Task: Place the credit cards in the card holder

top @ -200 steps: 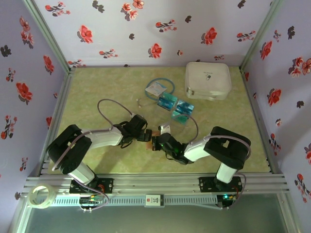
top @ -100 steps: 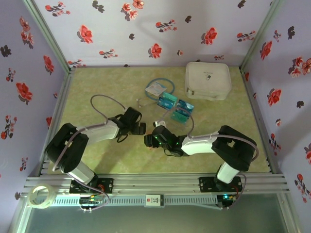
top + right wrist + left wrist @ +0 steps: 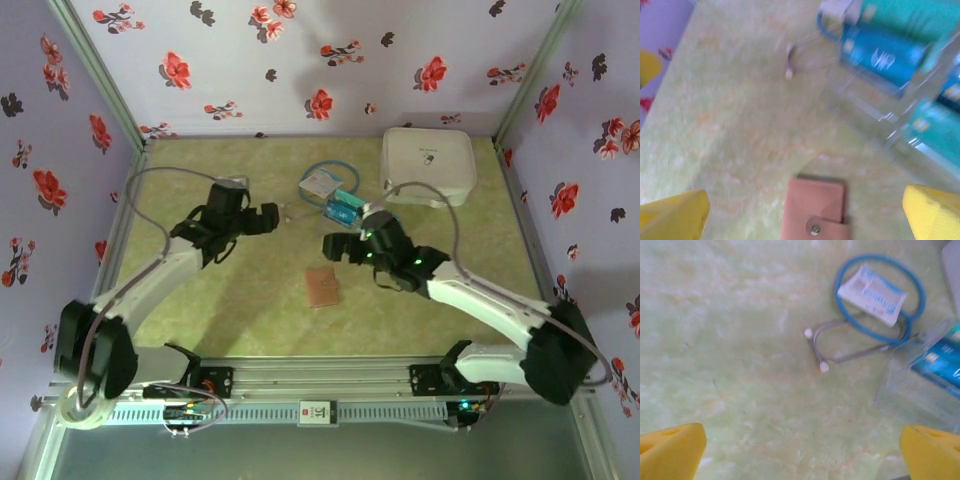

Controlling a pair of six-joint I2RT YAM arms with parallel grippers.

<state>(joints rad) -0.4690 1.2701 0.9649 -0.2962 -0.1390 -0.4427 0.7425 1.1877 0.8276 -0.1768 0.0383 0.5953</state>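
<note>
The small flat reddish-brown leather card holder (image 3: 321,286) lies closed on the pale green marbled counter (image 3: 200,300), its snap facing up, nearer than both tools and touching neither. The right tool (image 3: 335,246) hangs just far of it with its yellow fingers (image 3: 672,217) spread wide and nothing between them. In the right wrist view the card holder (image 3: 815,210) sits low in the gap between those fingers.

The blue and teal rectangular credit cards (image 3: 345,207) rest in clear plastic trays just beyond the right tool. They lie to the right of the left tool (image 3: 262,218), well apart from the card holder. The left tool's yellow fingers (image 3: 670,450) also stand wide apart and empty, above bare counter, with the credit cards (image 3: 940,362) at the right edge of its view.

A pale blue square packet with looped blue tubing (image 3: 325,183) lies just far-left of the cards. A large white rounded zip case (image 3: 428,165) sits at the far right.
</note>
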